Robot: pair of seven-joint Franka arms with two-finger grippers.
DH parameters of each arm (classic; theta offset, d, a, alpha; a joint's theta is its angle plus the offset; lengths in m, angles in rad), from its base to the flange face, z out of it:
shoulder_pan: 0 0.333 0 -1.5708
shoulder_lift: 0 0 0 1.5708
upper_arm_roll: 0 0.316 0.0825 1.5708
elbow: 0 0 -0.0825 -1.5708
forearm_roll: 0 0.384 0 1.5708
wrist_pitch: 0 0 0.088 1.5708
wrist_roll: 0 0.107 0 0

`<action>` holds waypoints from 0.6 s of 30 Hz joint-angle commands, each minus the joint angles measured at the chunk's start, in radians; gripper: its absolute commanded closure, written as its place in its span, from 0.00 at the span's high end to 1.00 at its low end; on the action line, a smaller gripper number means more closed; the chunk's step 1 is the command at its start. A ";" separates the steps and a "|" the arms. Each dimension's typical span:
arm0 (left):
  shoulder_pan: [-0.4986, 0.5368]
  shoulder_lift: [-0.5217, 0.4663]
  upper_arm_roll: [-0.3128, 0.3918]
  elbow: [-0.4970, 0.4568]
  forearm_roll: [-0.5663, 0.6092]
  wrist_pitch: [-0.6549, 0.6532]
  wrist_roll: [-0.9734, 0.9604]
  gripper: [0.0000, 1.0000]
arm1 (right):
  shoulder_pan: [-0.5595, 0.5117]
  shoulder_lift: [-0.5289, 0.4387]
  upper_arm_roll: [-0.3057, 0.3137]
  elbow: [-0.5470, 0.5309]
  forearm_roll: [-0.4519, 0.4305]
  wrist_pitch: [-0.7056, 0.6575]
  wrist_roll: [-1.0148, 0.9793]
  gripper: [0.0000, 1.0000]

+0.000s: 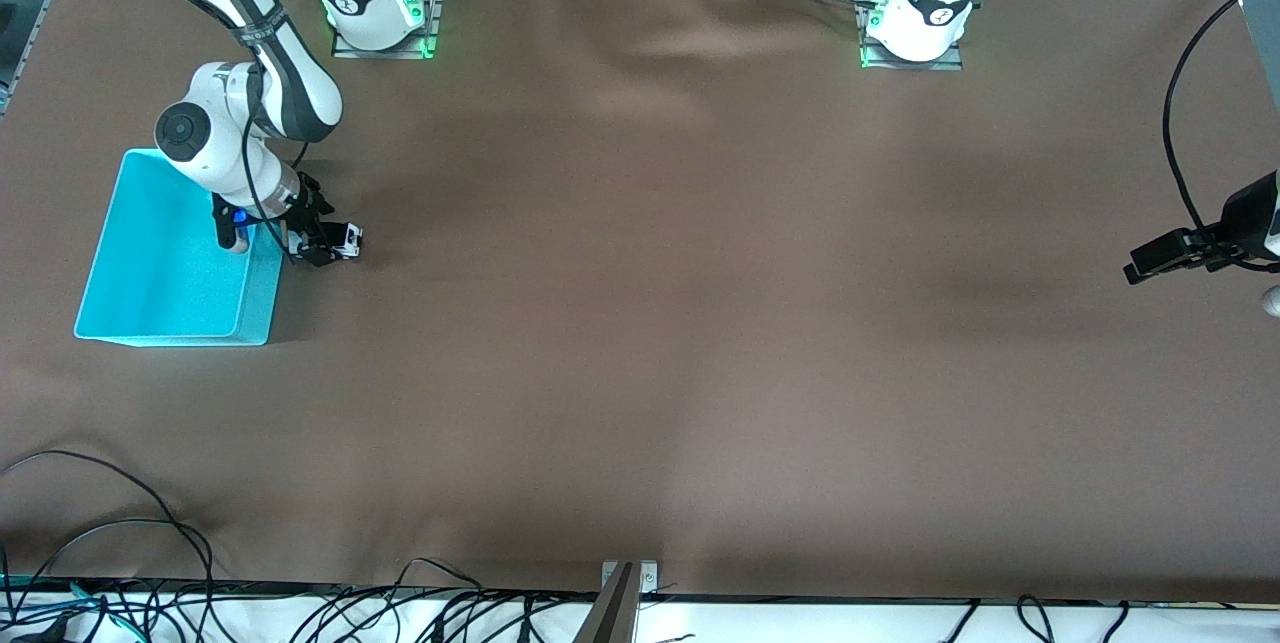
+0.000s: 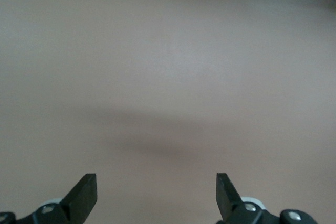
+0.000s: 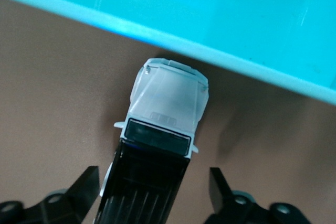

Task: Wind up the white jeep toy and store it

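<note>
The white jeep toy (image 1: 347, 240) stands on the brown table right beside the cyan bin (image 1: 150, 318), on the side toward the left arm's end. In the right wrist view the jeep (image 3: 168, 103) has a white hood, a dark windscreen and a black roof, and its hood points at the bin wall (image 3: 220, 56). My right gripper (image 1: 325, 248) is low over the jeep and open. Its fingers (image 3: 86, 182) straddle the roof with a gap on each side, and the gripper (image 3: 155, 174) does not touch the toy. My left gripper (image 1: 1140, 271) waits open and empty at the left arm's end of the table, and its wrist view (image 2: 156, 179) shows mostly bare cloth.
The bin's inside (image 3: 210, 3) shows nothing in it. A black cable (image 1: 1180, 123) loops above the left gripper. Several cables (image 1: 120, 523) lie along the table edge nearest the front camera. The brown cloth (image 1: 650, 323) covers the table.
</note>
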 commanded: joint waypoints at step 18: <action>-0.003 0.006 0.000 0.018 -0.027 -0.020 0.017 1.00 | 0.021 -0.084 0.009 -0.004 -0.005 -0.002 0.118 0.00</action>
